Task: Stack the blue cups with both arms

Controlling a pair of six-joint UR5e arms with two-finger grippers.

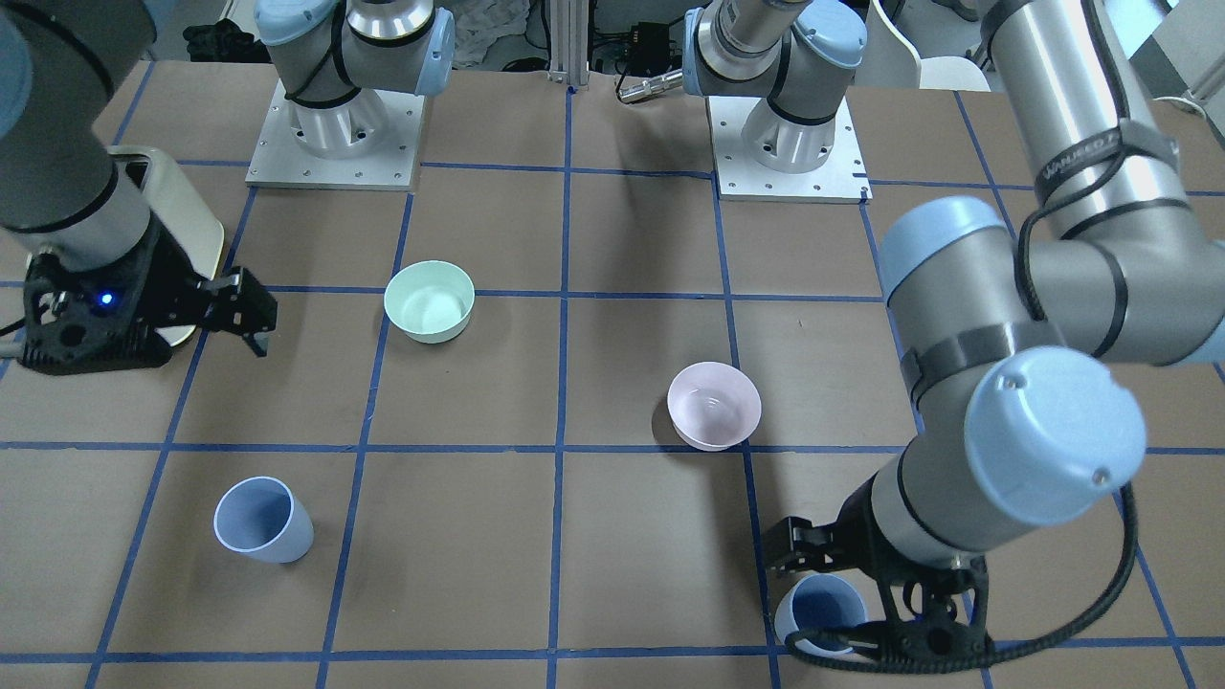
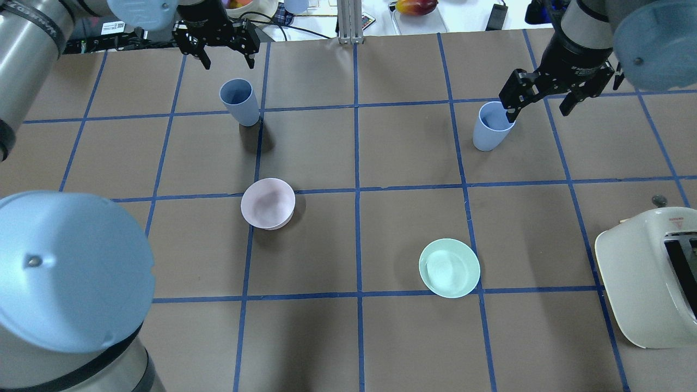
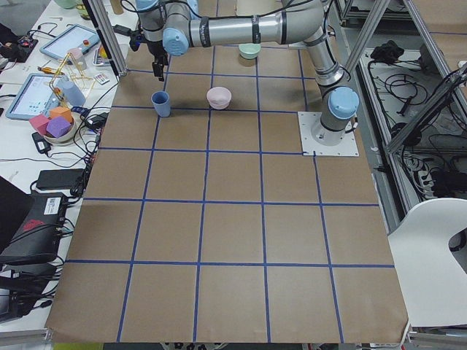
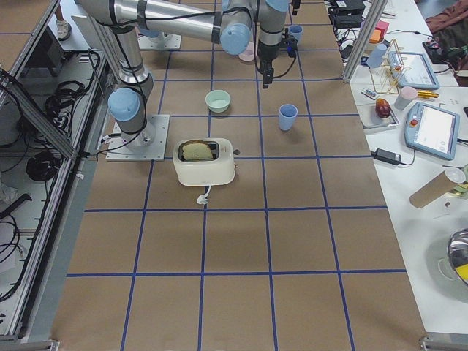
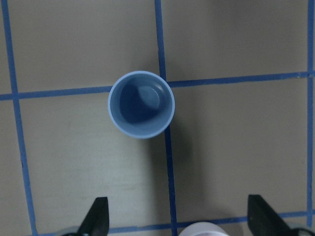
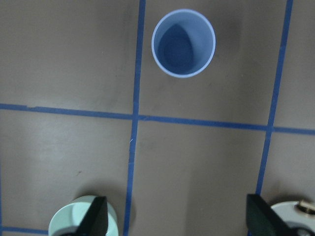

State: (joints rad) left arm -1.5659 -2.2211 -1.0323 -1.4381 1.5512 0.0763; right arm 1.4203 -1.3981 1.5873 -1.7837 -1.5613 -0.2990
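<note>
Two pale blue cups stand upright and apart on the brown table. One cup (image 2: 239, 102) is on the left side and shows in the left wrist view (image 5: 141, 104) from straight above. My left gripper (image 2: 228, 57) hovers over it, open and empty. The other cup (image 2: 493, 126) is on the right side and sits at the top of the right wrist view (image 6: 183, 43). My right gripper (image 2: 539, 111) hangs high above the table beside it, open and empty. In the front view the left gripper (image 1: 818, 598) is over its cup (image 1: 818, 612); the right gripper (image 1: 251, 314) is well away from its cup (image 1: 263, 520).
A pale pink bowl (image 2: 268, 203) and a mint green bowl (image 2: 449, 268) stand mid-table between the cups and the robot. A cream toaster (image 2: 648, 277) sits at the right edge. Clutter lies beyond the table's far edge.
</note>
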